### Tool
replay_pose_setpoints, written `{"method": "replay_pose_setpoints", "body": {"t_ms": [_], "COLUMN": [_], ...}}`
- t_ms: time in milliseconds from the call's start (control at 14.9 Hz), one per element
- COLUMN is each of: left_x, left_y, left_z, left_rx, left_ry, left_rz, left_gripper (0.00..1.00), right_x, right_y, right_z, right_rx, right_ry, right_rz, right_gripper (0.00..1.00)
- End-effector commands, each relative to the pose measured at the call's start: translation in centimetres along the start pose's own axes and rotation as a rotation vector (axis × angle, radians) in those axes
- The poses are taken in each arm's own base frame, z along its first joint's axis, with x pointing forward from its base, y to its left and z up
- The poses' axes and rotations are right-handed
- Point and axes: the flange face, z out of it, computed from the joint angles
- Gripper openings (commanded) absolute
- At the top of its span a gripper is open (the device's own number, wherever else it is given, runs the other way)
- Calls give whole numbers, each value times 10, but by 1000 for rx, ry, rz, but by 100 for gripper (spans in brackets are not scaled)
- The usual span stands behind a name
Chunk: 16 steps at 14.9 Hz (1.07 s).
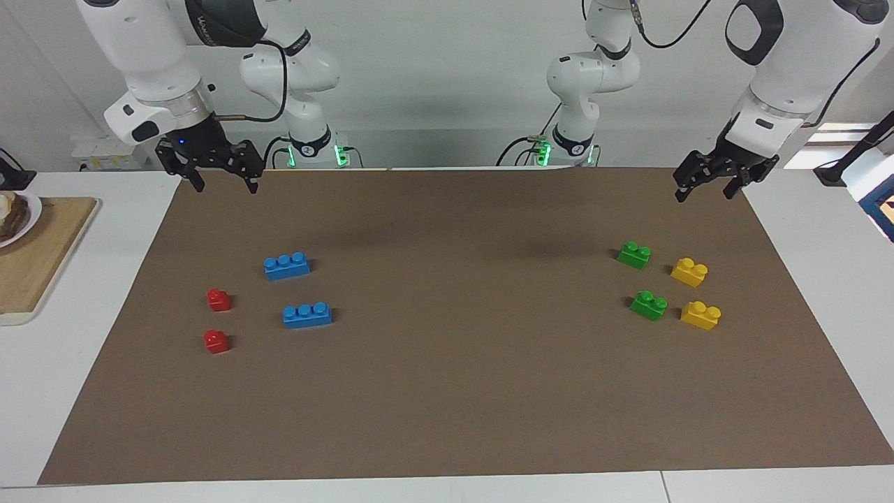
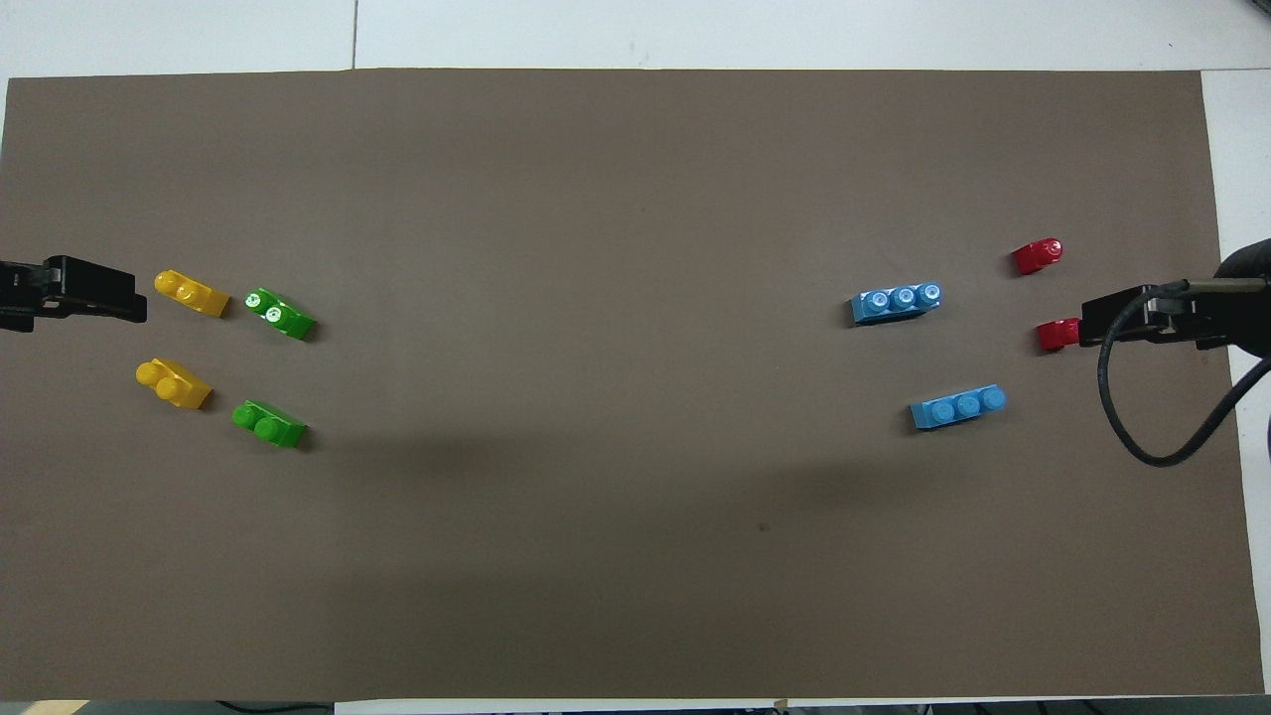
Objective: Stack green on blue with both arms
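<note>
Two green bricks (image 1: 634, 255) (image 1: 649, 305) lie on the brown mat toward the left arm's end, one nearer to the robots than the other; in the overhead view these green bricks (image 2: 268, 424) (image 2: 280, 313) sit beside the yellow ones. Two blue bricks (image 1: 287, 266) (image 1: 307, 315) lie toward the right arm's end, seen from above as blue bricks (image 2: 958, 407) (image 2: 896, 302). My left gripper (image 1: 704, 194) (image 2: 94, 296) hangs open above the mat's end, apart from the green bricks. My right gripper (image 1: 225, 186) (image 2: 1117, 320) hangs open above the other end, holding nothing.
Two yellow bricks (image 1: 689, 272) (image 1: 700, 315) lie beside the green ones, toward the table's end. Two red bricks (image 1: 219, 300) (image 1: 216, 341) lie beside the blue ones. A wooden board (image 1: 42, 258) with a plate lies off the mat at the right arm's end.
</note>
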Motion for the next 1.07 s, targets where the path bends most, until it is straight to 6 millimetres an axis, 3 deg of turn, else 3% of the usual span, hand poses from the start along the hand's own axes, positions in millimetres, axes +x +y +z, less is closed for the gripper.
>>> {"method": "replay_pose_setpoints", "body": {"t_ms": [0,469,736,1004], "left_x": [-5,-5,-7,-13], "left_y": [0,-3,-4,1], "left_z": [-4,-3,4,22], "left_rx": [18,18,18,12], "left_ry": [10,9,16,52], "left_rz": [-6,-14,-124,-338], "left_gripper": [100,100,100,100], "right_x": [-8,-10,-2,5], "right_y": [-2,3,7,15], "right_z": [4,0,-1,7], "right_rx": [1,1,6,12], "right_ry": [9,8,60,67], "right_rz": [17,28,-42,161], "right_gripper": [100,100,99,99]}}
